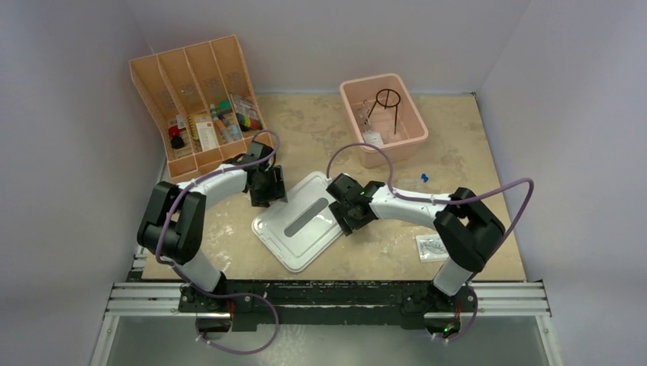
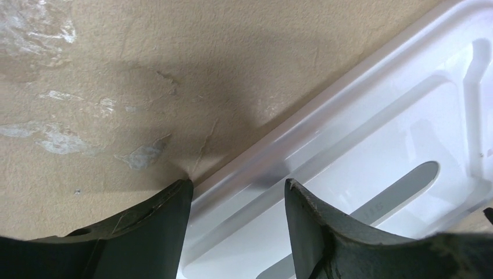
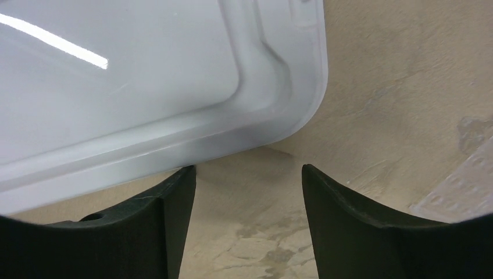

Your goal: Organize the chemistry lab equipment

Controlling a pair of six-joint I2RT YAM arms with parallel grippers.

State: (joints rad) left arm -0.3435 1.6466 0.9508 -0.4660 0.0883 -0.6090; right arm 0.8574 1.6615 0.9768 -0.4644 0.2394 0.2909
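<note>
Looking at a white lid lying flat in the middle of the desk, with an arm reaching in at it from each side. Got the left fingers spread apart over the lid's far-left edge: one above bare desk, the other above the lid, with the rim running through the gap. Not pinching anything, going by the wrist view. Same story for the right fingers: spread wide, parked just off the lid's rounded right corner, with only desk between them and no grip on anything.

As for the lab gear: found the black tripod standing upright inside the pink tub at the back right, alongside some clear bits too small to name. Spotted the small items sitting in the near ends of the slots of the orange tray, back left. Also seeing a blue-tipped dropper lying on the desk just in front of the tub, near the right forearm, and a clear packet flat on the desk by the right elbow, well apart from the lid. Can't tell from up top whether either set of fingers touches the lid.
</note>
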